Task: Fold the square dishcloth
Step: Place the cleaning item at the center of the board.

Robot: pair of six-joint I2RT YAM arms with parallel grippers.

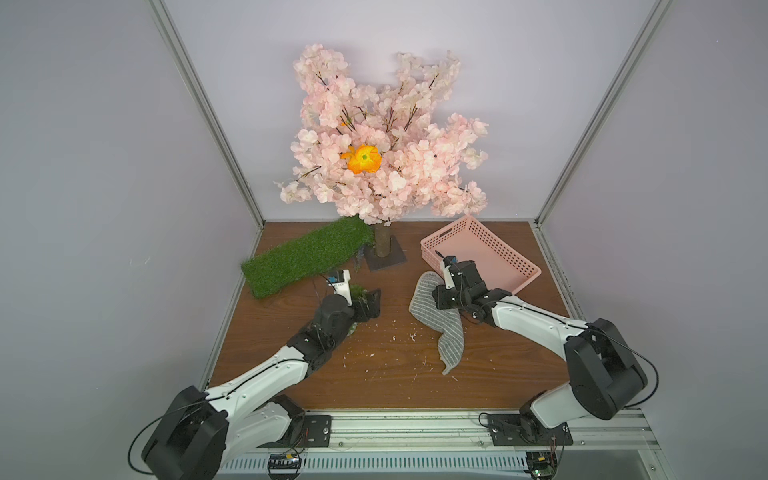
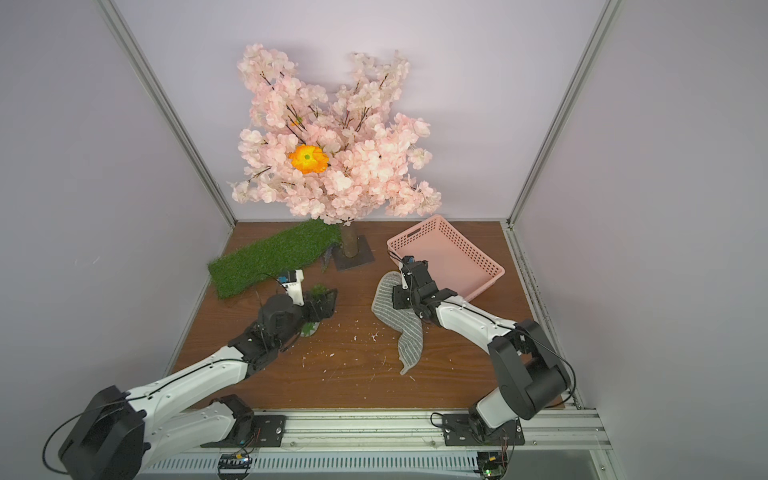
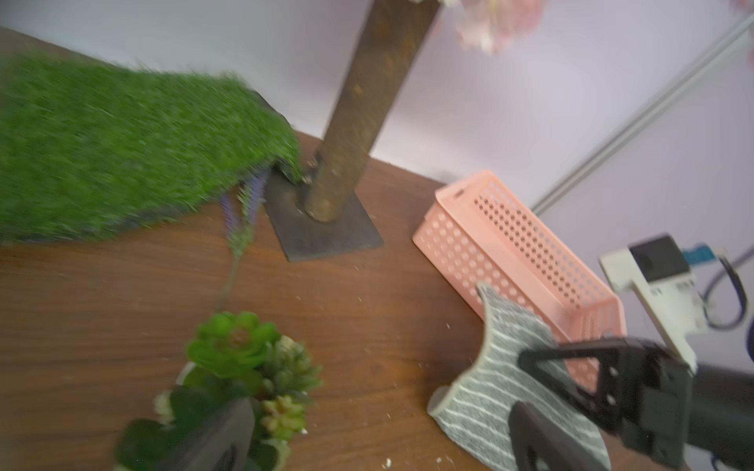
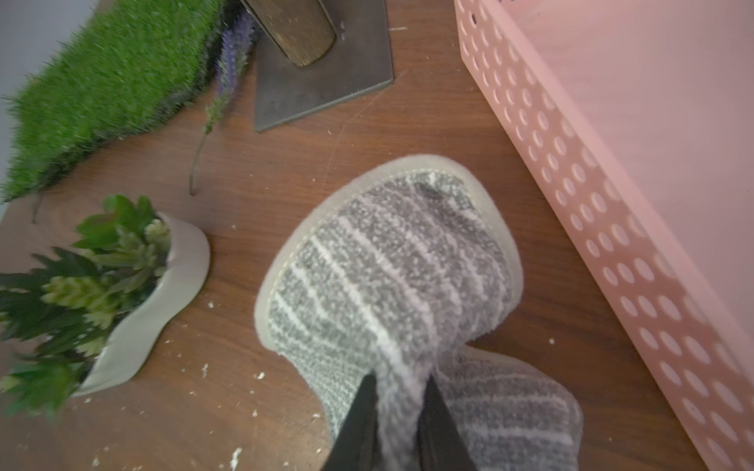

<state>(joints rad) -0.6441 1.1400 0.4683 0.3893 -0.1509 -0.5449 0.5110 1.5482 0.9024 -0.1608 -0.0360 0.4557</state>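
Top views: the square dishcloth [image 1: 436, 320] hangs crumpled from the right gripper over the wooden table [image 1: 390, 374], just beside the pink basket [image 1: 490, 249], one end trailing toward the front edge. The right gripper [image 1: 441, 296] sits over its far half; the left gripper [image 2: 328, 301] hangs well apart, above a small potted succulent [image 2: 319, 290] near the green grass mat [image 1: 303, 255]. Left wrist view: the left jaws stand wide with nothing between them; one dark finger [image 3: 212, 440] shows over the succulent. The cloth's raised edge curls up by the basket wall. Right wrist view: the right fingers [image 4: 359, 424] pinch a narrow ridge of grey pile, jaws close together with fabric between them; the cloth bulges ahead in a hump. Judgement: the fold is not yet formed. To do it well, hold only one layer at the hem, lay the cloth flat before doubling it, and bring the left arm in to pin the opposite edge.
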